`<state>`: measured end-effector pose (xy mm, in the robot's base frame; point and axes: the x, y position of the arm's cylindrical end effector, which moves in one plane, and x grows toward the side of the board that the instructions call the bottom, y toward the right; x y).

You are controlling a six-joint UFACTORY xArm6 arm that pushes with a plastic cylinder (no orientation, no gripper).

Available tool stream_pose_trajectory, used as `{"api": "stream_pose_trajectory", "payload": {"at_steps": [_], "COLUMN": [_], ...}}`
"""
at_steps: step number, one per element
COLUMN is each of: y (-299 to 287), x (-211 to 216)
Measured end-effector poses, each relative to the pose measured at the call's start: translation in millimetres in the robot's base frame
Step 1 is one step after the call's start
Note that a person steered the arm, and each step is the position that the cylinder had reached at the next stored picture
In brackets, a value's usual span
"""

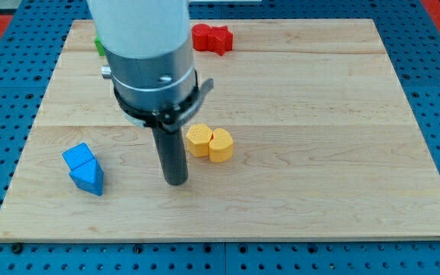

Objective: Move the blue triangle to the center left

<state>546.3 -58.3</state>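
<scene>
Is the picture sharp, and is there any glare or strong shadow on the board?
Camera view: sharp throughout; light even, no glare on the board; only soft shadows beside the blue triangle, yellow blocks and my tip.

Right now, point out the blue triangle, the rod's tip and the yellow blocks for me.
blue triangle [88, 177], camera view, on its front face, lower left of the board.
my tip [176, 182], camera view, at the rod's very end, right of the blue triangle.
yellow blocks [210, 143], camera view, where the two touch.
</scene>
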Motion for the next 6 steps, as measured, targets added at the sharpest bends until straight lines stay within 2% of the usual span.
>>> {"api": "stream_pose_trajectory", "payload": {"at_steps": [2,3,4,5,6], "y": [-7,-48,-92,-104,-108], "x": [69,71,67,41,-7]}}
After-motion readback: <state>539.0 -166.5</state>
